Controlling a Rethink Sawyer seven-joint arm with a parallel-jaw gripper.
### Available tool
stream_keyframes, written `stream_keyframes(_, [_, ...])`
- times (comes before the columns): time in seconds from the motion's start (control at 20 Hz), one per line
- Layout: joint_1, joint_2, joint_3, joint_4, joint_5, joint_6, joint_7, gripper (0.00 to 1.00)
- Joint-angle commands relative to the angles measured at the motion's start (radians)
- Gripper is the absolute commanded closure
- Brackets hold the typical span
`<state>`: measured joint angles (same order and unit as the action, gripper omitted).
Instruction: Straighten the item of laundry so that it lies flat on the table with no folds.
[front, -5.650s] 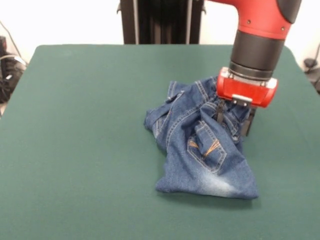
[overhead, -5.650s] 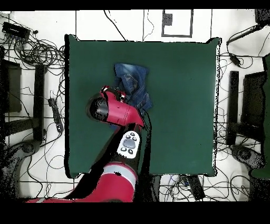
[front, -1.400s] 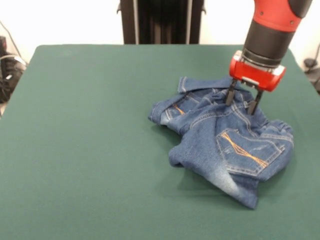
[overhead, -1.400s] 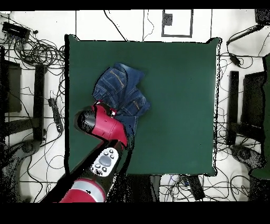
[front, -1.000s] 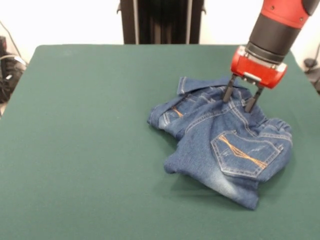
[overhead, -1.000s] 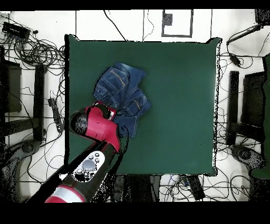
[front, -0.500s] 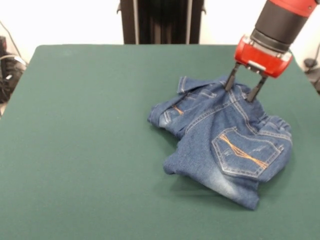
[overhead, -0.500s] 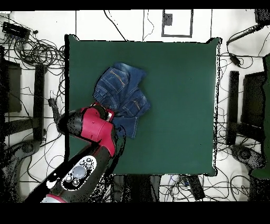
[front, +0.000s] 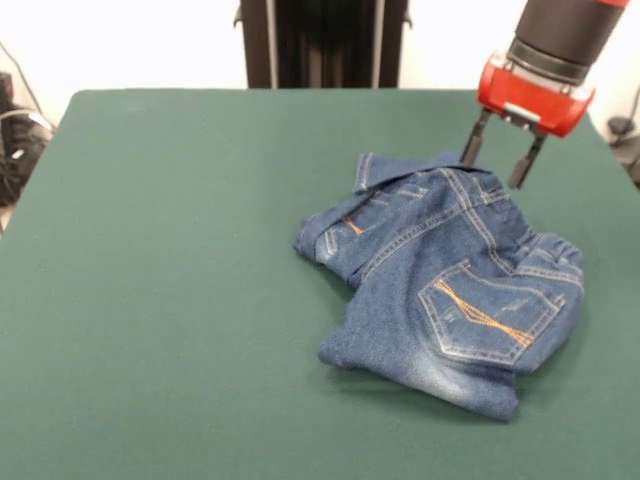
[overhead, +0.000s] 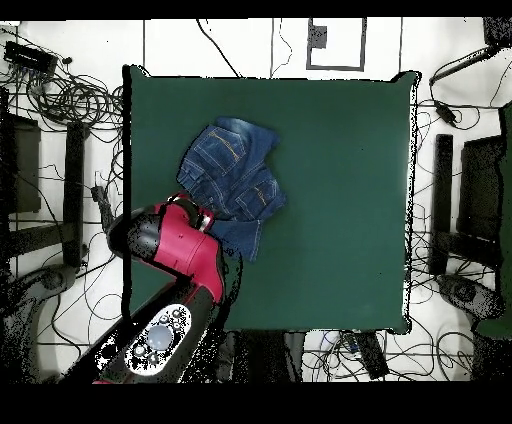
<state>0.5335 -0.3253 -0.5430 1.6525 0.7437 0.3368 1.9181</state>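
The item of laundry (front: 450, 285) is a small pair of blue jeans lying crumpled and folded over on the right half of the green table (front: 170, 250). A back pocket with orange stitching faces up near the front. My gripper (front: 500, 162) hangs open just above the jeans' far edge, with nothing between its fingers. In the overhead view the jeans (overhead: 230, 180) lie left of the table's (overhead: 340, 180) middle, and the red arm (overhead: 175, 250) covers the gripper and the jeans' near edge.
Cables and equipment (overhead: 60, 95) lie on the floor around the table in the overhead view. The black pedestal (front: 325, 40) stands behind the table's far edge.
The gripper has let go of the jeans, risen and drawn back toward the table's far right. The jeans have settled a little flatter.
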Motion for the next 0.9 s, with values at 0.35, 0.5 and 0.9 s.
stream_keyframes(0.35, [0.005,0.052,0.214,0.073,0.100,0.043,0.383,0.00])
stream_keyframes(0.5, [-0.001,0.058,0.236,0.074,0.104,0.013,0.390,0.00])
stream_keyframes(0.9, [-0.020,0.115,0.276,0.057,0.090,-0.086,0.402,0.00])
